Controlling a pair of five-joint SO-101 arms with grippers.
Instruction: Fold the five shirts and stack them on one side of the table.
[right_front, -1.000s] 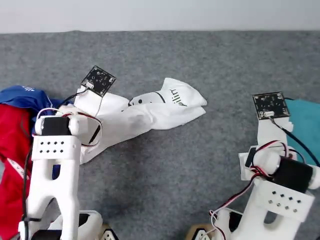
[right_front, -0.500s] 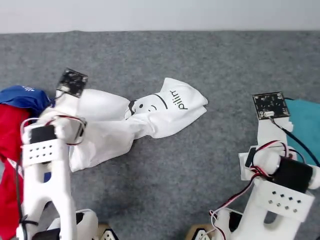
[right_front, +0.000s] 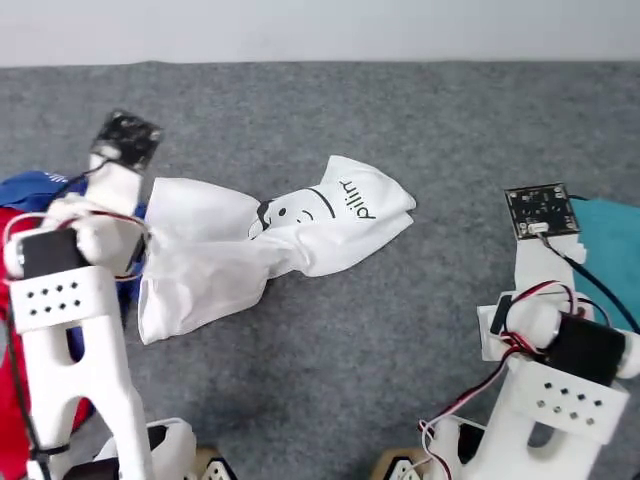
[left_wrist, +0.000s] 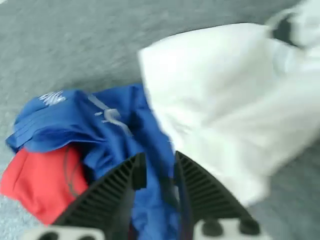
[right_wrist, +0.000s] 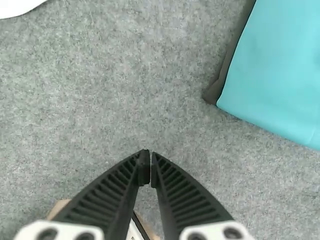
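A crumpled white shirt (right_front: 250, 240) with a black face print lies left of the table's middle, and its near part (left_wrist: 235, 90) shows in the left wrist view. At the left edge a blue shirt (right_front: 40, 190) lies bunched on a red shirt (left_wrist: 35, 175). My left gripper (left_wrist: 155, 167) hangs over the blue shirt (left_wrist: 100, 125) beside the white one, its fingers a narrow gap apart with blue cloth showing through. A folded teal shirt (right_front: 615, 240) lies at the right edge. My right gripper (right_wrist: 150, 162) is shut and holds nothing above bare table next to the teal shirt (right_wrist: 280, 75).
The grey felt table top (right_front: 400, 330) is bare between the white shirt and the right arm (right_front: 545, 260). A darker grey edge (right_wrist: 220, 82) shows under the teal shirt's corner. A pale wall runs along the far table edge.
The left arm swung left, off the white shirt and over the blue one. The white shirt's near end was dragged left and now lies still. The right arm has not moved.
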